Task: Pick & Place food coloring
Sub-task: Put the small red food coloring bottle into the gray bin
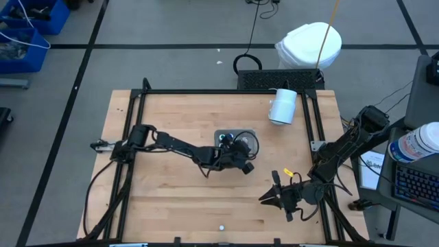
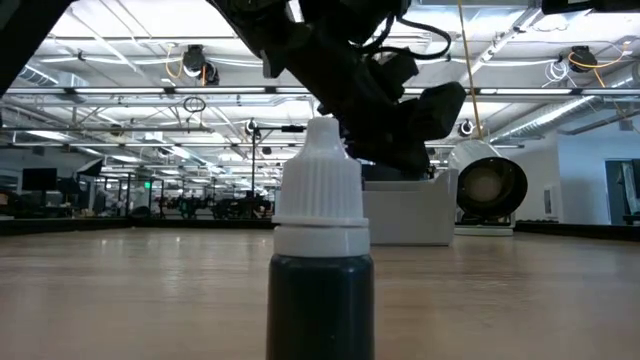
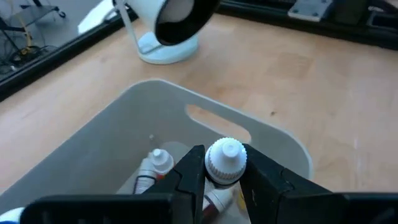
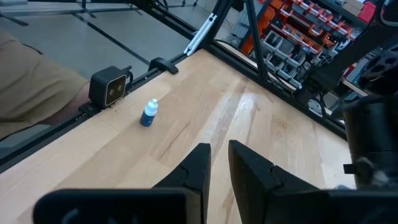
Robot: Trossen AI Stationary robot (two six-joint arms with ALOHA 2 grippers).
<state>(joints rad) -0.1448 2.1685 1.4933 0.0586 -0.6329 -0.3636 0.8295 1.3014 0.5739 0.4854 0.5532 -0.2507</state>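
Observation:
A grey tray sits mid-table, with my left gripper over it, shut on a food coloring bottle with a white ribbed cap. Another bottle lies on its side on the tray's floor. One more bottle, dark with a white cap, stands upright near the table's front edge, close before the low camera; the right wrist view shows it too. At the near right, my right gripper hovers with a slim gap between its fingers and nothing in it. My left gripper pinches the bottle's ribbed cap between its two fingers, one on each side. The fingers slant downward from the table's left over the tray. The nozzle sticks out past the fingertips; the fingers hide most of the body below.
A large white cylinder stands tilted on a round base at the far right of the table, its open end showing in the left wrist view. A black frame runs along the table's edges. Bare wood lies between the tray and the front bottle.

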